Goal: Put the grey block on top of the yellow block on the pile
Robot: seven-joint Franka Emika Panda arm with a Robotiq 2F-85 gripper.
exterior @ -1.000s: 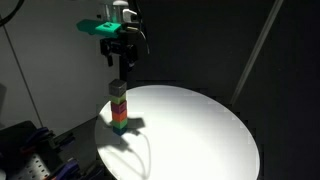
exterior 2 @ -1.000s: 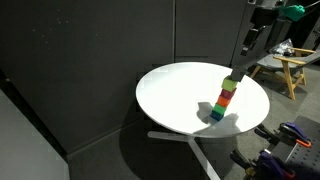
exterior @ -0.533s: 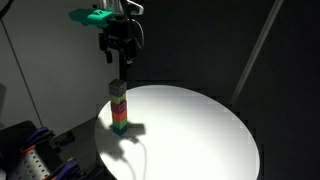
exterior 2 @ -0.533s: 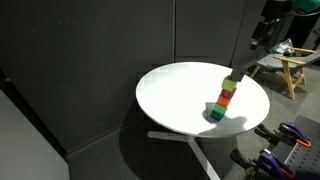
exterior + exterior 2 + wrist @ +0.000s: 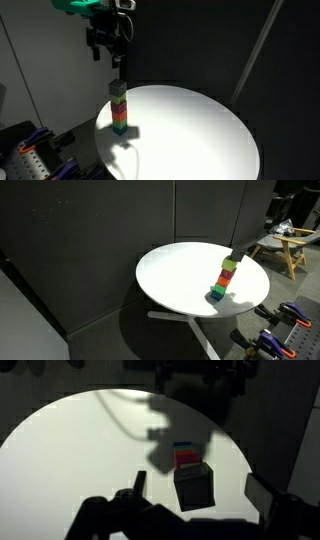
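**A:** In an exterior view, where is the grey block (image 5: 118, 87)?

**B:** It sits on the yellow block (image 5: 119, 99), as the top of the pile (image 5: 120, 112), near the rim of the round white desk (image 5: 200, 130). The end effector (image 5: 107, 52) hangs above it, well apart, with jaws spread and nothing between them.

**A:** And in an exterior view of the pile (image 5: 224, 280)?

**B:** The pile stands near the rim of the desk, with the grey block (image 5: 236, 256) on top.

**A:** The wrist view?

**B:** It looks down on the grey block (image 5: 193, 487). A red block (image 5: 186, 458) shows just behind it.
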